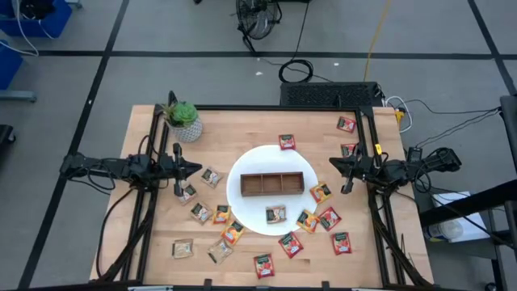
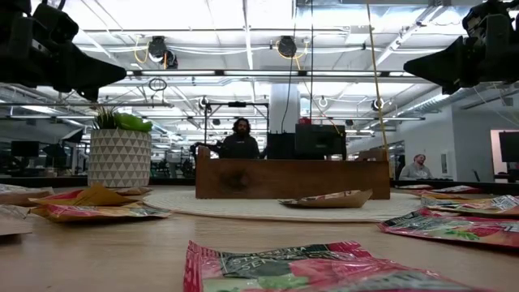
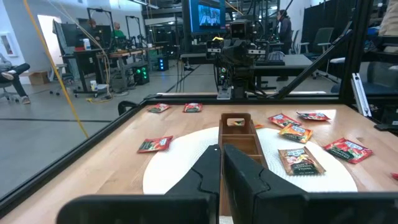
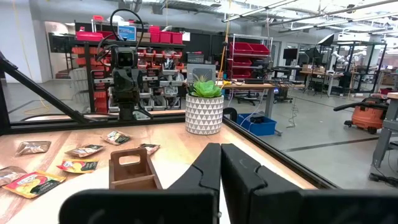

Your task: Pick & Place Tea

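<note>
Several tea sachets lie flat on the wooden table around a round white plate [image 1: 242, 206]: red ones [image 1: 287, 142] [image 1: 341, 242] mostly at the right and near side, orange ones [image 1: 321, 192] [image 1: 233, 233], and pale beige ones [image 1: 212, 176] [image 1: 183, 249] at the left. One sachet [image 1: 276, 214] lies on the plate's near part. A brown three-compartment tray [image 1: 273, 184] sits on the plate's middle. My left gripper [image 1: 199, 168] [image 3: 221, 149] hovers shut at the table's left, pointing level toward the plate. My right gripper [image 1: 332, 164] [image 4: 220, 148] hovers shut at the right, also level.
A potted green plant in a white pot [image 1: 184, 120] stands at the far left corner. Black frame rails [image 1: 367, 121] run along the table's left and right sides. People sit in the room behind the table [image 2: 240, 138].
</note>
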